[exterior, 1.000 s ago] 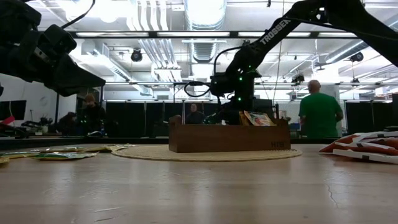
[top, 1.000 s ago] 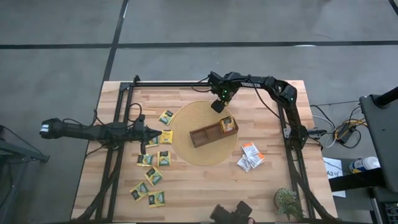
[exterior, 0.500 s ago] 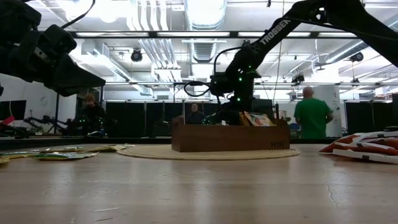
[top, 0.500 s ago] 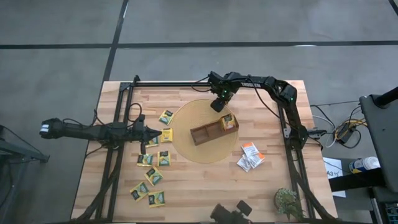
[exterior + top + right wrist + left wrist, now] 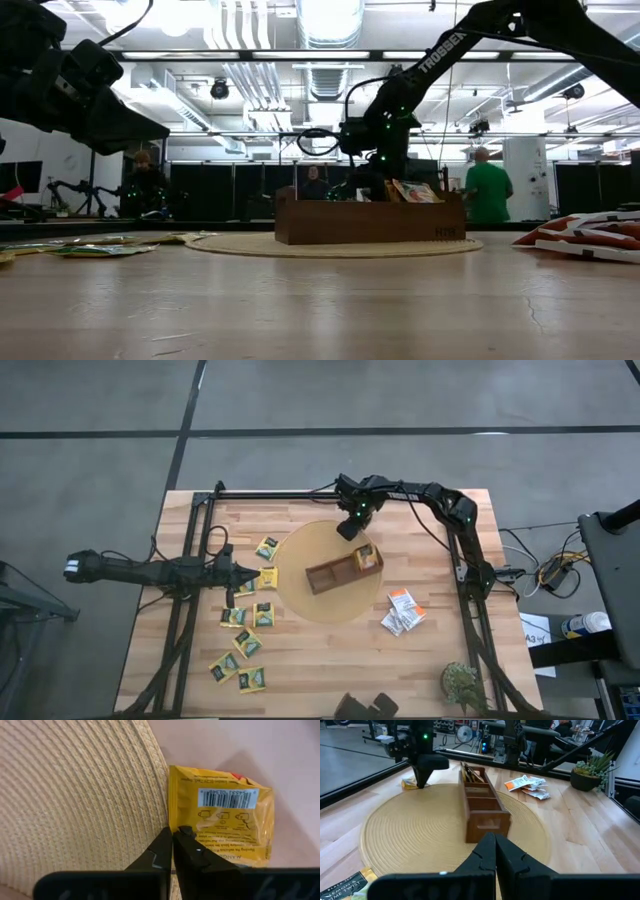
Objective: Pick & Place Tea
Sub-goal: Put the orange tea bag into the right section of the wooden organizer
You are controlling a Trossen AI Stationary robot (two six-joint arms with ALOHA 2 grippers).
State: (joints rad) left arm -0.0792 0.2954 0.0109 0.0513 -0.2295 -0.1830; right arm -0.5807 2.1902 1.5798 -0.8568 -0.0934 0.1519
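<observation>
The right gripper (image 5: pixel 172 840) is hanging at the far edge of the round woven mat (image 5: pixel 300 555), its two dark fingers pressed together with their tips lying against the mat-side edge of a yellow tea-bag packet (image 5: pixel 222 822) — barcode face up, flat on the table and just touching the mat's rim. Whether that edge is actually caught between the tips or they are merely resting on it cannot be told from the wrist view. The packet is looking light, thin and flexible, with a slick printed skin, so it is likely sliding or buckling rather than lifting if pushed from above; the better hold seems to be a pinch on one free sealed edge, where the wrapper is stiffest, rather than on the soft middle over the bag. The wooden three-compartment tray (image 5: pixel 330 575) is sitting on the mat with packets already standing in the end compartment nearest the right arm. More yellow-green packets (image 5: pixel 247 642) are lying scattered on the table on the left arm's side, and a small heap of white-and-orange packets (image 5: pixel 404 610) is lying on the right arm's side. The left gripper (image 5: pixel 495 851) is waiting over the table beside the mat, fingers closed and holding nothing — it is pointing toward the tray.
</observation>
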